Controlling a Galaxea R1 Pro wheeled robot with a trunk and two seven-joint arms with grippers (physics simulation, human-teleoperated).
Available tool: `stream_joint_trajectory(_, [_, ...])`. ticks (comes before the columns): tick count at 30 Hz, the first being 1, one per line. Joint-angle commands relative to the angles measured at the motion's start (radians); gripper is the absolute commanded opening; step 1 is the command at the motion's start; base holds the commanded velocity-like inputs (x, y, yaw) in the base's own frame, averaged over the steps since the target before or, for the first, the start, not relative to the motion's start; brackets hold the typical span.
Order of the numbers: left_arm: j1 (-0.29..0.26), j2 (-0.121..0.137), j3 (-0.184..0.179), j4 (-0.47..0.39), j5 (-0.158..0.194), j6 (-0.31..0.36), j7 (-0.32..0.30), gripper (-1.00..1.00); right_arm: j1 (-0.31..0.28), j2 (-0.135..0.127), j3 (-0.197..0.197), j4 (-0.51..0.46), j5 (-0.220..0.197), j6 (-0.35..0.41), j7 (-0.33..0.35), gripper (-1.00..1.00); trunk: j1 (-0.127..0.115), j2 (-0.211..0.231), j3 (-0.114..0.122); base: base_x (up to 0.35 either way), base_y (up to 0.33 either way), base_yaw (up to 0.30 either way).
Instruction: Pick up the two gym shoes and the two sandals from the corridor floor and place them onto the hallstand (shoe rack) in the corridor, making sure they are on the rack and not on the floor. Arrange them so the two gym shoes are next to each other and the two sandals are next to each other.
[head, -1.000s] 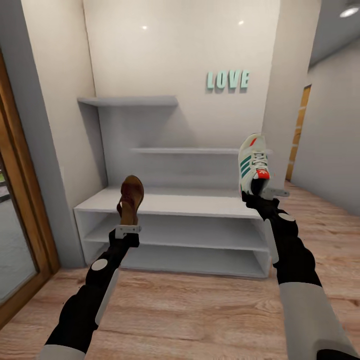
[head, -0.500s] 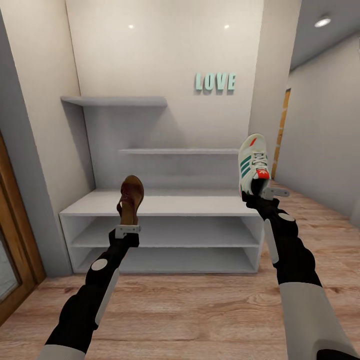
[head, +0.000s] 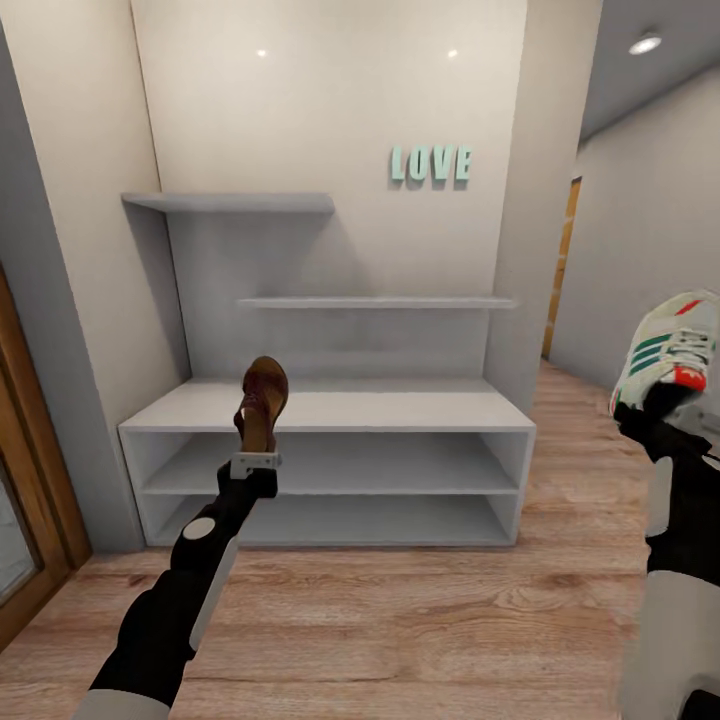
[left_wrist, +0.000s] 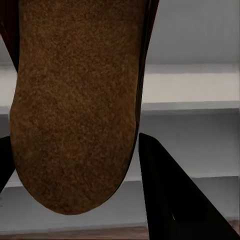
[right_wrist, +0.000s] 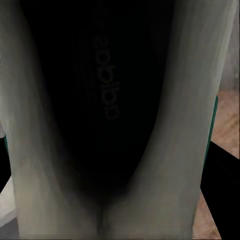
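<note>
— Two shoes in the air at once; why carry them like that?

— One per arm saves me a trip. My left gripper (head: 257, 461) pinches the heel of a sandal (head: 262, 402) and holds it toe-up at centre-left of the head view, in front of the hallstand (head: 330, 411). In the left wrist view its tan sole (left_wrist: 75, 105) sits between the dark fingers (left_wrist: 172, 195).

— And the other one?

— My right gripper (head: 655, 432) grips a gym shoe (head: 668, 350) at its heel opening, tilted, at the right edge of the frame, over the corridor floor (head: 400, 620) beside the rack's end. In the right wrist view I see the shoe's dark interior (right_wrist: 110, 100) from up close.

— Why so far aside?

— I judge it keeps the sneaker clear while the sandal goes onto the white top first. The rack's top and both shelves look bare, so nothing is placed yet.
</note>
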Motion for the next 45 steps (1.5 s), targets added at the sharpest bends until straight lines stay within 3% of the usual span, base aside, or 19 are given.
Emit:
stream_joint_trajectory(1, [-0.001, 0.000, -0.001, 0.000, -0.003, 0.021, -0.001, -1.00, -0.001, -0.021, -0.068, -0.001, -0.005, 0.006, 0.002, -1.00, 0.000, 0.000, -0.001, 0.000, 0.000, 0.000])
stream_joint_trajectory(3, [-0.001, 0.000, -0.001, 0.012, -0.002, 0.038, -0.002, -1.00, -0.001, -0.068, -0.178, -0.001, 0.019, 0.006, 0.003, -1.00, 0.000, 0.000, -0.001, 0.000, 0.000, 0.000])
stream_joint_trajectory(7, [-0.001, 0.000, 0.002, 0.038, -0.002, 0.056, -0.001, -1.00, -0.001, -0.174, -0.327, -0.001, 0.130, 0.008, 0.004, -1.00, 0.000, 0.000, -0.001, 0.000, 0.000, 0.000])
stream_joint_trajectory(8, [-0.001, 0.000, 0.002, 0.039, -0.002, 0.061, -0.001, -1.00, -0.001, -0.188, -0.349, -0.001, 0.143, 0.008, 0.005, -1.00, 0.000, 0.000, -0.001, 0.000, 0.000, 0.000])
stream_joint_trajectory(12, [-0.001, 0.000, 0.003, 0.043, -0.005, 0.135, 0.000, -1.00, -0.001, -0.307, -0.516, 0.000, 0.207, 0.008, 0.005, -1.00, 0.000, 0.000, -0.001, 0.000, 0.000, 0.000])
stream_joint_trajectory(16, [-0.001, 0.002, 0.004, 0.045, -0.007, 0.167, 0.000, -1.00, -0.001, -0.415, -0.601, 0.015, 0.224, 0.009, 0.005, -1.00, 0.000, 0.000, -0.001, 0.000, 0.000, 0.000])
stream_joint_trajectory(18, [-0.001, 0.003, 0.004, 0.051, -0.007, 0.173, 0.001, -1.00, -0.001, -0.445, -0.623, 0.035, 0.237, 0.010, 0.005, -1.00, 0.000, 0.000, -0.001, 0.000, 0.000, 0.000])
stream_joint_trajectory(21, [-0.001, 0.004, 0.006, 0.083, -0.007, 0.175, 0.000, -1.00, -0.001, -0.459, -0.633, 0.047, 0.288, 0.010, 0.005, -1.00, 0.000, 0.000, -0.001, 0.000, 0.000, 0.000])
stream_joint_trajectory(22, [-0.001, 0.004, 0.007, 0.114, -0.007, 0.176, 0.000, -1.00, -0.001, -0.462, -0.636, 0.051, 0.341, 0.011, 0.005, -1.00, 0.000, 0.000, -0.001, 0.000, 0.000, 0.000])
stream_joint_trajectory(24, [-0.001, 0.004, 0.007, 0.131, -0.007, 0.176, 0.000, -1.00, -0.001, -0.463, -0.637, 0.052, 0.366, 0.011, 0.005, -1.00, 0.000, 0.000, -0.001, 0.000, 0.000, 0.000])
stream_joint_trajectory(31, [-0.001, 0.004, 0.007, 0.261, -0.007, 0.176, 0.000, -1.00, -0.001, -0.462, -0.637, 0.054, 0.392, 0.011, 0.005, -1.00, 0.000, 0.000, -0.001, 0.000, 0.000, 0.000])
stream_joint_trajectory(34, [-0.001, 0.004, 0.006, 0.271, -0.007, 0.177, 0.000, -1.00, -0.001, -0.459, -0.635, 0.054, 0.400, 0.011, 0.005, -1.00, 0.000, 0.000, -0.001, 0.000, 0.000, 0.000])
stream_joint_trajectory(41, [-0.001, 0.006, 0.007, 0.275, -0.007, 0.178, 0.000, -1.00, -0.001, -0.457, -0.635, 0.054, 0.487, 0.011, 0.005, -1.00, 0.000, 0.000, -0.001, 0.000, 0.000, 0.000])
stream_joint_trajectory(45, [-0.001, 0.006, 0.007, 0.275, -0.007, 0.178, 0.000, -1.00, -0.001, -0.457, -0.634, 0.053, 0.500, 0.011, 0.005, -1.00, 0.002, -0.001, -0.019, 0.000, 0.000, 0.000])
